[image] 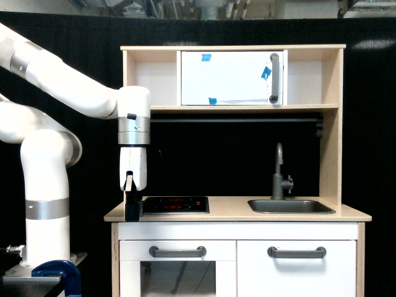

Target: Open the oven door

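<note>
Fingers (132,210): black, pointing down at the counter's (235,213) left edge in the exterior view, just left of the hob (175,204); opening cannot be told, holding nothing seen.
Oven door (232,78): well above and right of fingers, on the upper shelf, shut; grey handle (274,78) vertical on its far edge.
Sink (291,206): well right of fingers, tap (279,173) behind.

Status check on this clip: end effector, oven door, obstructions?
End effector low by hob, state unclear. Oven door shut, handle untouched. Path up looks clear.
</note>
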